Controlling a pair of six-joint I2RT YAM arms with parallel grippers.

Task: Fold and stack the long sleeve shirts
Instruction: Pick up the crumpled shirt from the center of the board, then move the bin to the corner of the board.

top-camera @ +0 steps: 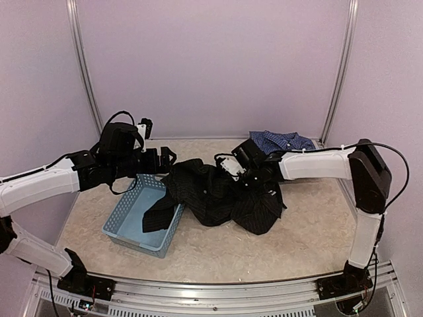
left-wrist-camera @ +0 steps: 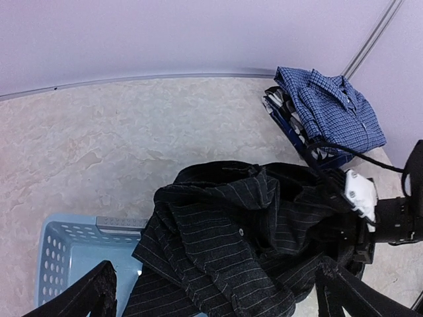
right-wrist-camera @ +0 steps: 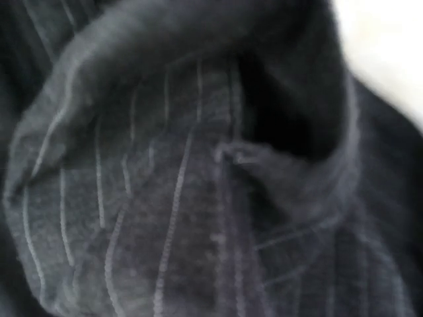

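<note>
**Asker:** Where is the black shirt (top-camera: 218, 195)?

**Me:** Crumpled in the middle of the worktop (top-camera: 310, 231). Its long axis runs roughly left to right. The left end spills over the rim into the light blue basket (top-camera: 129, 221), and the right end lies bunched on the near side of my right arm. I cannot tell which way the collar points (too many folds).

**Asker:** And your 2 grippers?

**Me:** My right gripper (top-camera: 228, 173) is sunk into the top of the heap with its fingers pressed together, pinching a fold of pinstriped cloth. That cloth fills the right wrist view. My left gripper (top-camera: 166, 157) is spread wide above the basket's far edge, just beside the shirt, holding nothing.

**Asker:** The other shirt?

**Me:** The blue check shirt (top-camera: 281, 140) lies folded in the far right corner, collar uppermost, well apart from the basket.
</note>
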